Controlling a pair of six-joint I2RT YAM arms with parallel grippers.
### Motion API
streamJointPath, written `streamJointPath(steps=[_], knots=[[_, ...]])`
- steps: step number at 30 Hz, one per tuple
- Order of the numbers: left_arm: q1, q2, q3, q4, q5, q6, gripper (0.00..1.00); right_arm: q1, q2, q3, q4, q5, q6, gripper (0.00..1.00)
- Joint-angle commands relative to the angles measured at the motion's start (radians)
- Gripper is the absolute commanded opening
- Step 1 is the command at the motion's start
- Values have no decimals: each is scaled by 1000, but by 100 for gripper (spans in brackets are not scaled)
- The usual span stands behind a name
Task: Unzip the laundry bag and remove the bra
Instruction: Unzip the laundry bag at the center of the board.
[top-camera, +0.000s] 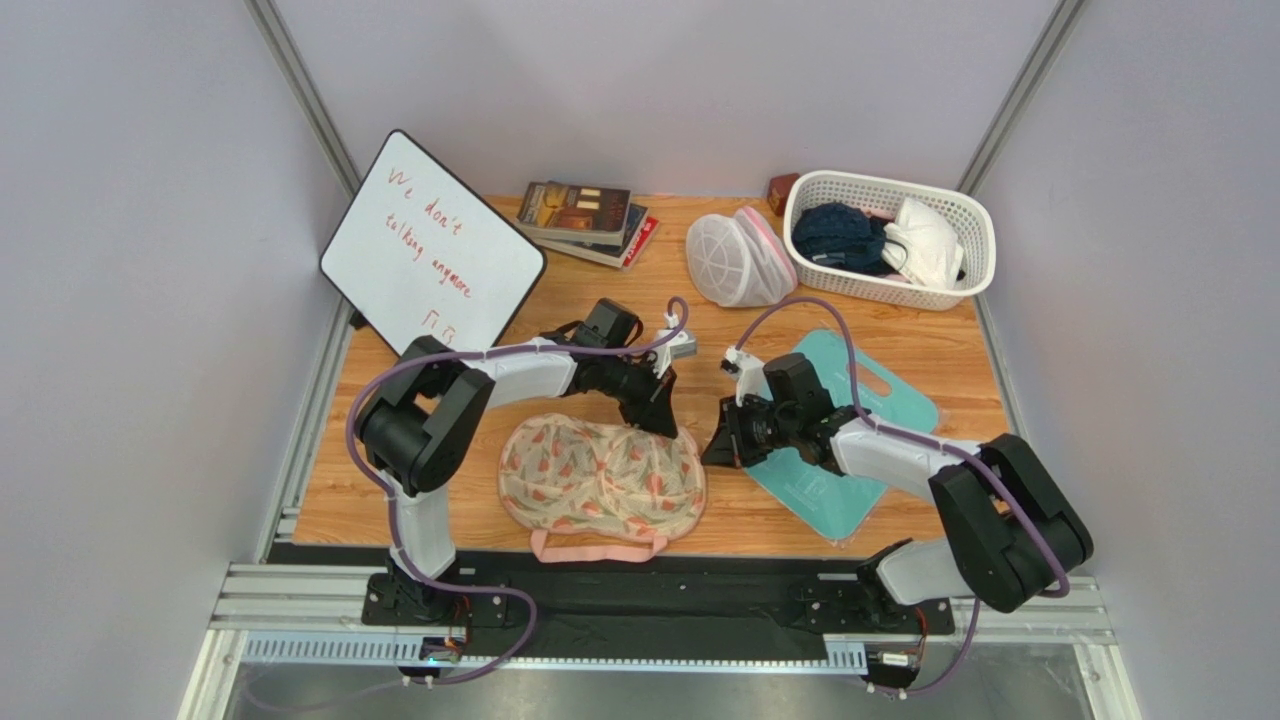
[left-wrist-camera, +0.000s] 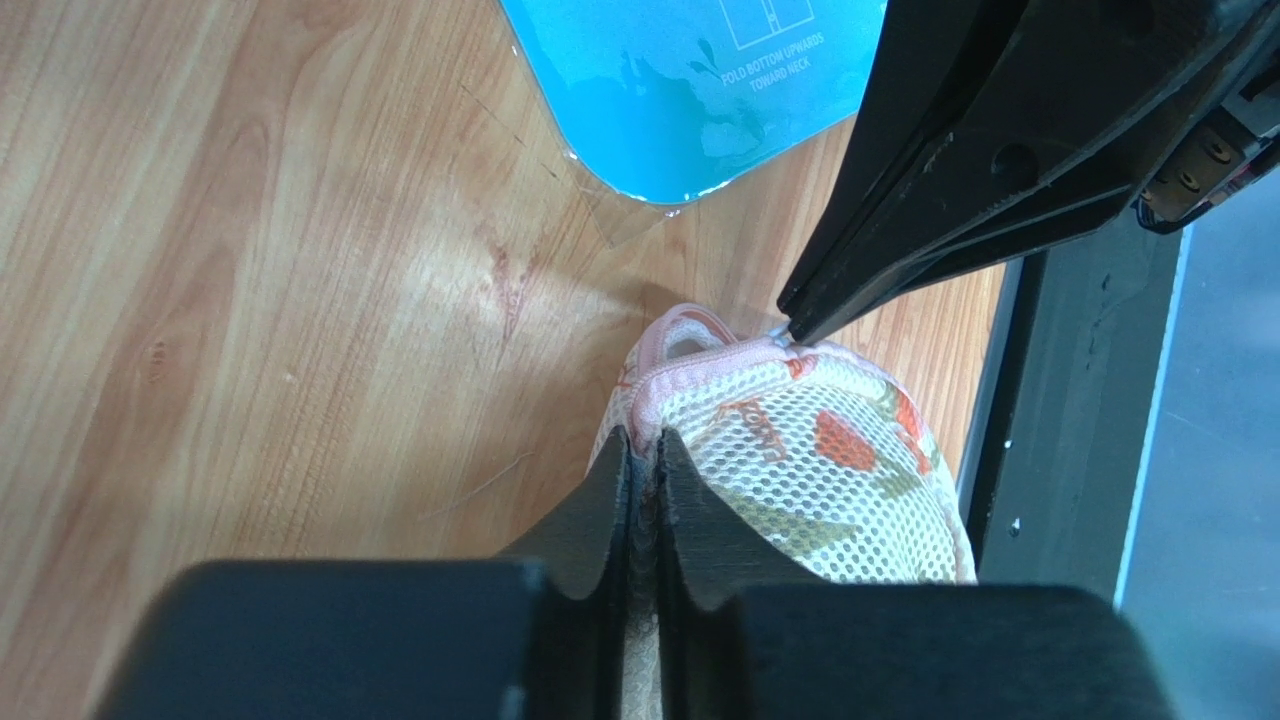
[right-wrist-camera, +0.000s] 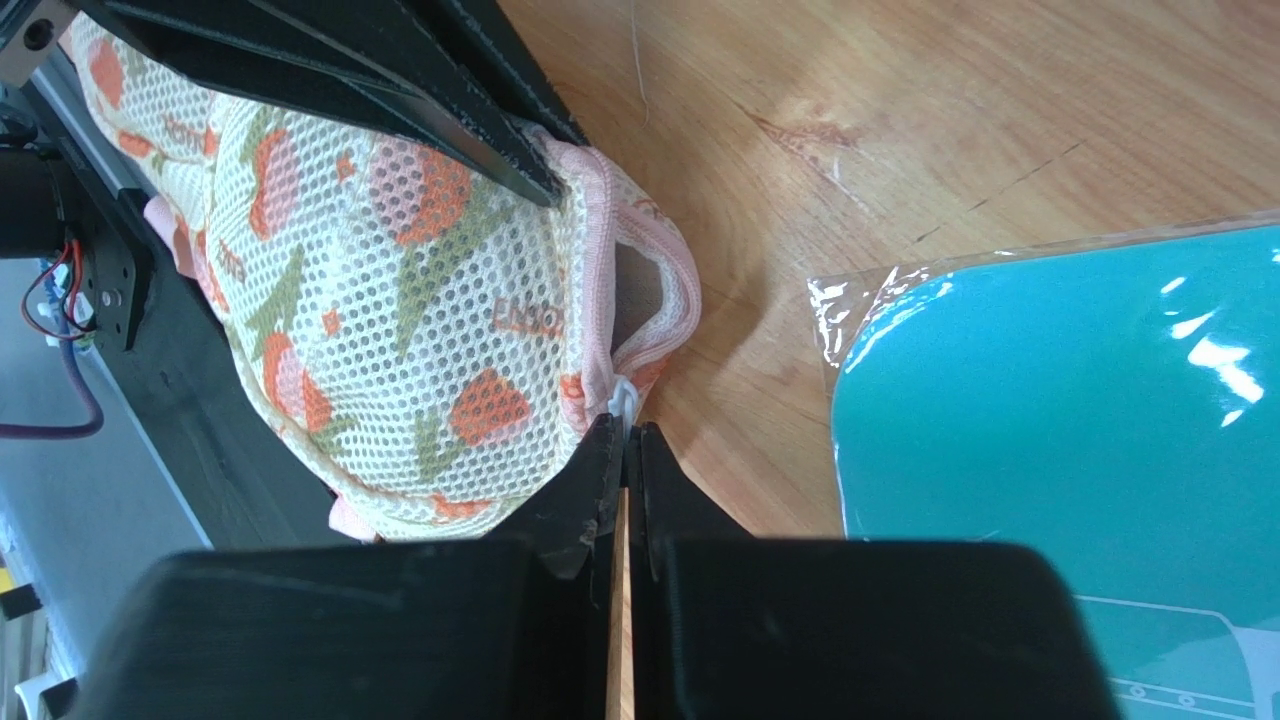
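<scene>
Left gripper jaws clamped on pink edging, right gripper pinched shut on what looks like the zipper pull, both at the right lobe of the laundry bag, flat near the table front edge beside the teal mat; anchor left, draw pull along the seam, not upward.

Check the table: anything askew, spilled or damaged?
Nothing spilled. The teal board lies at an angle on the table, its plastic wrap crinkled at one corner. The mesh dome looks tipped on its side beside the basket. The wood shows scratches.
</scene>
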Motion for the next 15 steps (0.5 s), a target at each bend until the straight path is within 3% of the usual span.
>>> streamJointPath(steps=[1,15], knots=[[-2,4,4,-1,47,11,0,-5,-9,47,23,24,-20,0],[18,-53,-19,12,-35,3,0,-4,-69,39,-77,72,-38,0]])
